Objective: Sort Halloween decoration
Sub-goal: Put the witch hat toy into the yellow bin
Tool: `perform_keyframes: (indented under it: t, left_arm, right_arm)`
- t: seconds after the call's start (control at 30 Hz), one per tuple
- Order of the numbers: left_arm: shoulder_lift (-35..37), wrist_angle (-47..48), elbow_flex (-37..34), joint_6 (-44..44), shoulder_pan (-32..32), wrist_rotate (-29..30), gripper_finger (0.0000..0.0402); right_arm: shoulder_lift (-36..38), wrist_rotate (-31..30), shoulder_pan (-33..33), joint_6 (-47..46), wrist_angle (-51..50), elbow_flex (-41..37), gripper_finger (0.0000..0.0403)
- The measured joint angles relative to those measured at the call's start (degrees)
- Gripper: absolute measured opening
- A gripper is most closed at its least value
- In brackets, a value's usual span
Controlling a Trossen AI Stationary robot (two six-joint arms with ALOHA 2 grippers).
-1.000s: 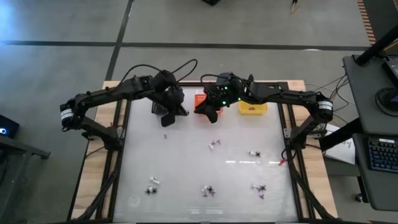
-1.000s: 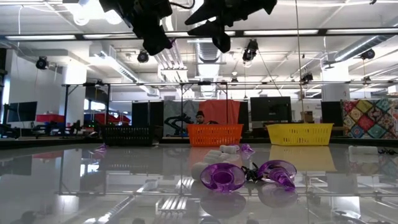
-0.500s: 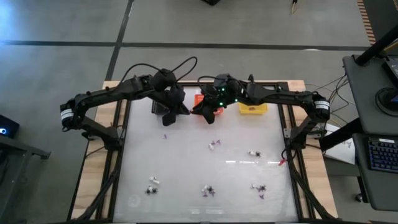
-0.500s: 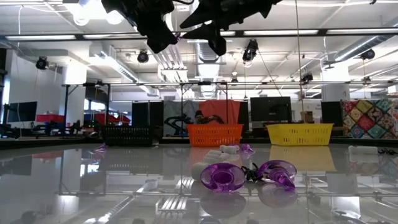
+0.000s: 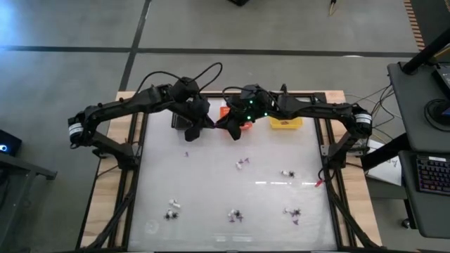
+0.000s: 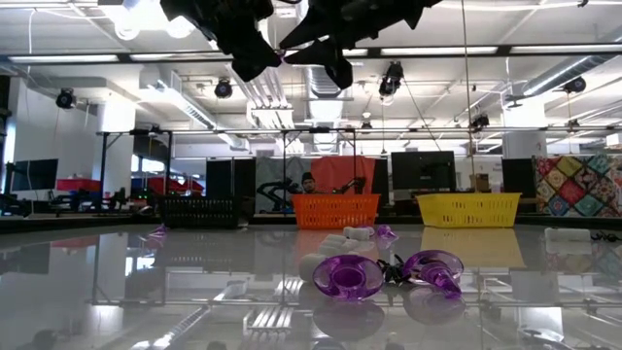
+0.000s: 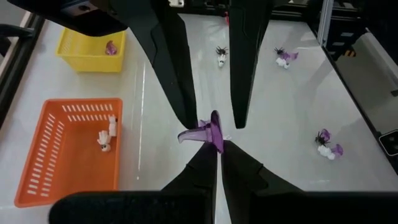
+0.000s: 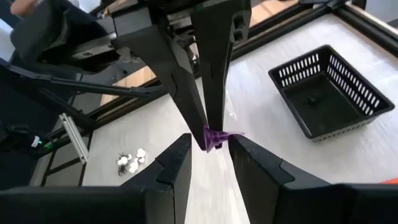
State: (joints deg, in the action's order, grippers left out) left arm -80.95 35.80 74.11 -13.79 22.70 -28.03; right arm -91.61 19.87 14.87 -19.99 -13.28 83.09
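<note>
right gripper (image 5: 230, 130) has closed in around left gripper's (image 7: 219, 146) purple piece (image 7: 207, 132).

Three baskets (image 5: 285, 122) sat in a row along the upper edge of the surface (image 5: 211, 183); trinkets (image 5: 242, 164) lay scattered mid-frame and along the lower part.

table top (image 5: 211, 183): glossy, mirror-smooth | orange basket (image 7: 43, 155): slotted plastic | purple trinket (image 7: 208, 132): shiny plastic

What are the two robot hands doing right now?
Left hand: closed on the purple trinket.
Right hand: open around the same trinket.
</note>
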Motion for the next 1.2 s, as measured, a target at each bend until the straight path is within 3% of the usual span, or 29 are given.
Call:
perform_keyframes:
  t: [0.3, 0.77, 1.2]
  left_arm:
    - [0.0, -1.9, 0.0, 0.8, 0.0, -0.1, 0.0001]
    - [0.0, -2.2, 0.0, 1.0, 0.0, -0.1, 0.0000]
    - [0.0, -0.8, 0.0, 0.9, 0.0, 0.0, 0.0000]
  right_arm:
    - [0.0, -0.6, 0.0, -0.9, 2.8, -0.1, 0.0100]
    - [-0.3, -2.0, -0.2, -2.7, 2.9, -0.1, 0.0019]
    - [-0.3, -1.9, -0.3, -2.9, 2.8, -0.1, 0.0009]
